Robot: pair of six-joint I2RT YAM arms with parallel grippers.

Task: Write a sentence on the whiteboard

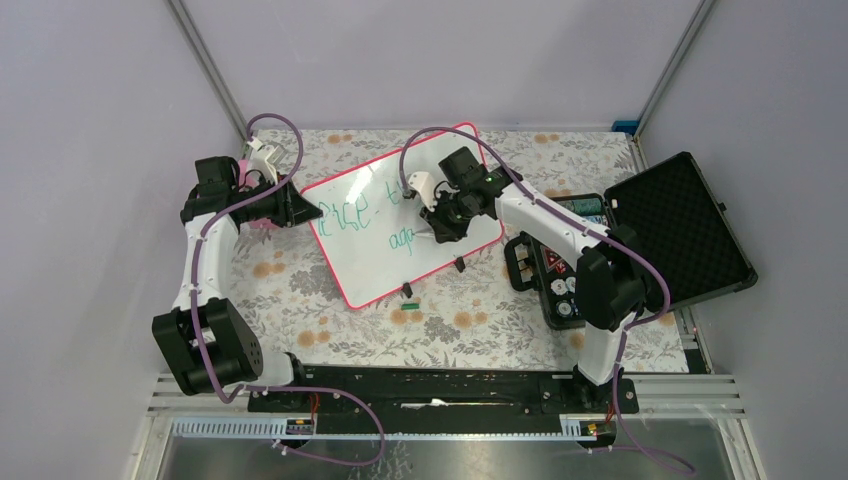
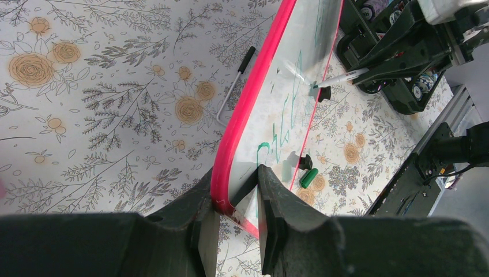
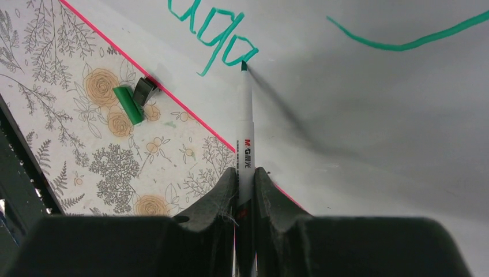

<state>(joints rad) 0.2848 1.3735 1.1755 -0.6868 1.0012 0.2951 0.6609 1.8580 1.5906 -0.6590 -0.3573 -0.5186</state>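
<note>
Whiteboard (image 1: 385, 255) was held at centre frame, its corner clamped by the left gripper (image 2: 237, 176); the marker (image 3: 246, 127) was pinched in the right gripper (image 3: 245, 172), tip touching the sentence (image 1: 350, 212). Light, even pressure would be needed.

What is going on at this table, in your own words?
The left gripper clamps the whiteboard by its pink-red edge. The right gripper holds a green marker with its tip on the board, at the end of a second line of the sentence. What looks like its cap lies on the tablecloth beside the board.
</note>
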